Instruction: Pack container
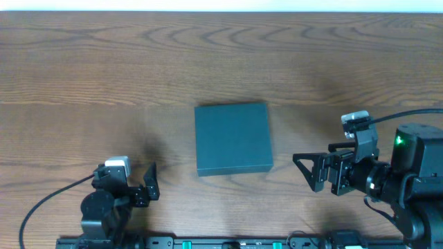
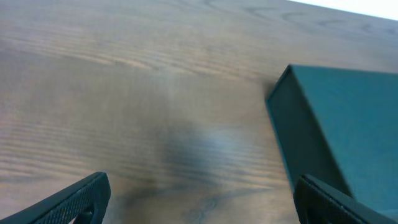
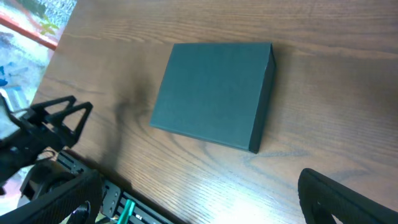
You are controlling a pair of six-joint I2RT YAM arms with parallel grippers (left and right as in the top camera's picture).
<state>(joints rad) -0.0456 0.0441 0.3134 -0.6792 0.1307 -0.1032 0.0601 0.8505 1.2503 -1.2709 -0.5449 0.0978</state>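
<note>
The container (image 1: 232,138) is a dark teal-green, flat rectangular box lying shut in the middle of the wooden table. My left gripper (image 1: 135,181) sits near the front edge, left of the box, open and empty. In the left wrist view its fingers (image 2: 87,194) stand wide over bare wood, with the container (image 2: 348,118) ahead on the right. My right gripper (image 1: 305,173) is to the right of the box, pointing left at it, open and apart from it. The right wrist view shows the whole container (image 3: 214,90) beyond the open right gripper (image 3: 193,202).
A black mounting rail (image 1: 228,243) with green fittings runs along the table's front edge between the two arm bases. A cable (image 1: 48,200) trails from the left arm. The right wrist view shows the left arm (image 3: 50,124) and the table's left edge (image 3: 59,43).
</note>
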